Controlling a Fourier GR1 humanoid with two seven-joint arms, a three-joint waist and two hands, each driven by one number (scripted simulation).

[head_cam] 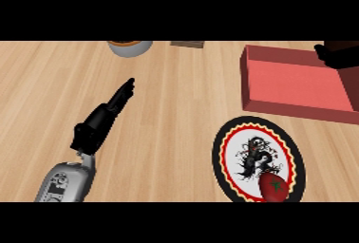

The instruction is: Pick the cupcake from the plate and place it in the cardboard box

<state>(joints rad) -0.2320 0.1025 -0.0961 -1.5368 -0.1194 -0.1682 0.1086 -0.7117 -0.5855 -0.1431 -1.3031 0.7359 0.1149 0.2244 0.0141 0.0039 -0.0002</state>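
The left hand (105, 116) lies out over the bare table (161, 118), fingers straight and stretched toward the far edge, holding nothing, its grey forearm coming up from the lower left. Over at the upper right corner there is a dark shape above the far side of the cardboard box (298, 83), and I take it for the right hand (338, 53), though whether its fingers are curled or holding anything I cannot tell from here. The box itself is red, open-topped, its floor showing nothing inside so far as I can see. Just in front of it sits the plate (226, 156), black-rimmed with a red and yellow ring and a dark figure at its centre, and on the plate's near right part rests a small red rounded thing with a green mark (275, 186). That looks more like a fruit than a cupcake, and no cupcake shows plainly anywhere, so it may already be in the hidden hand. Near the far edge stand a grey cup (130, 47) and a brown block (188, 44), well apart from the action. A cupcake should be light, soft and easily crushed on top, so my call is to take it low around the sides, fingers and thumb opposite, and keep it upright all the way into the box.
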